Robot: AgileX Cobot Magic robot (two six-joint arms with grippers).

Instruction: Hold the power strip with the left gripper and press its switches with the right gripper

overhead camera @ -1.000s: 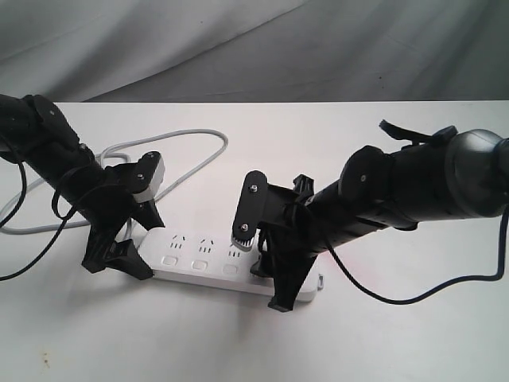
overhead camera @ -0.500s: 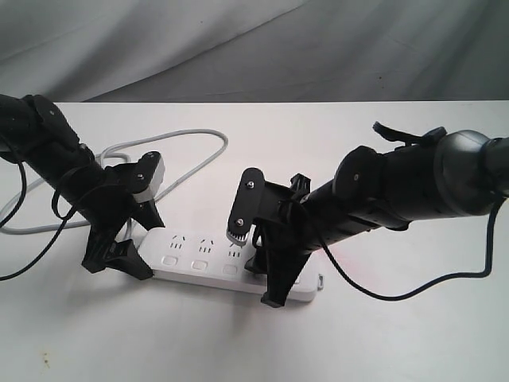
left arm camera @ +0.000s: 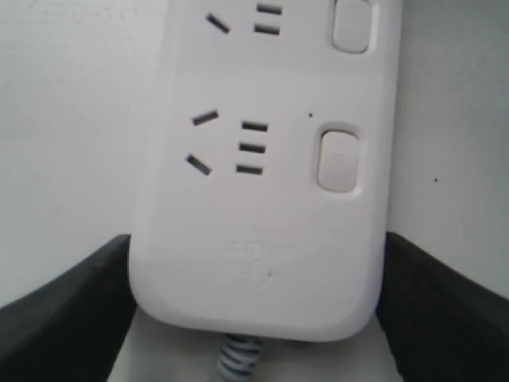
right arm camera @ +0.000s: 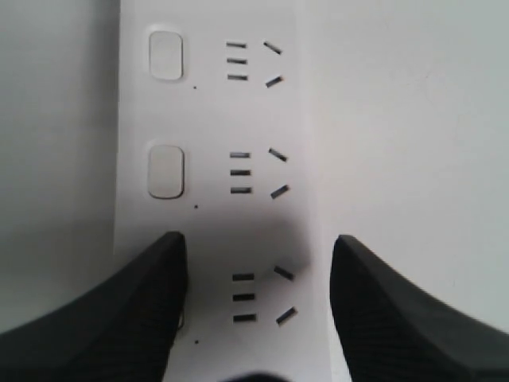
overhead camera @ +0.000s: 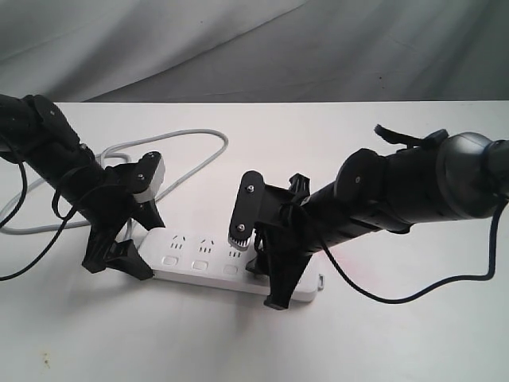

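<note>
**Holding and pressing:** On the white table (overhead camera: 382, 342), the power strip (overhead camera: 208, 259) lies flat with its cord end caught in the left gripper (overhead camera: 151, 248). That gripper is closed across the strip's width, one finger against each long edge, and the grey cord (overhead camera: 191, 163) trails out behind it. The right gripper (overhead camera: 268, 288) hangs over the strip's other half, parted and holding nothing. One finger (right arm camera: 151, 302) sits over the row of switches (right arm camera: 166, 171), its tip hiding one button, while the other rides beside the socket-side edge. Two more switches lie uncovered just ahead of that tip. The pictures do not settle whether the tip is bearing on the hidden button.

To press well, you would drive that single fingertip straight down on the button's middle, not its rim. Hold the left gripper firm so the strip cannot slide or tip, and lift clear before stepping along the row.
</note>
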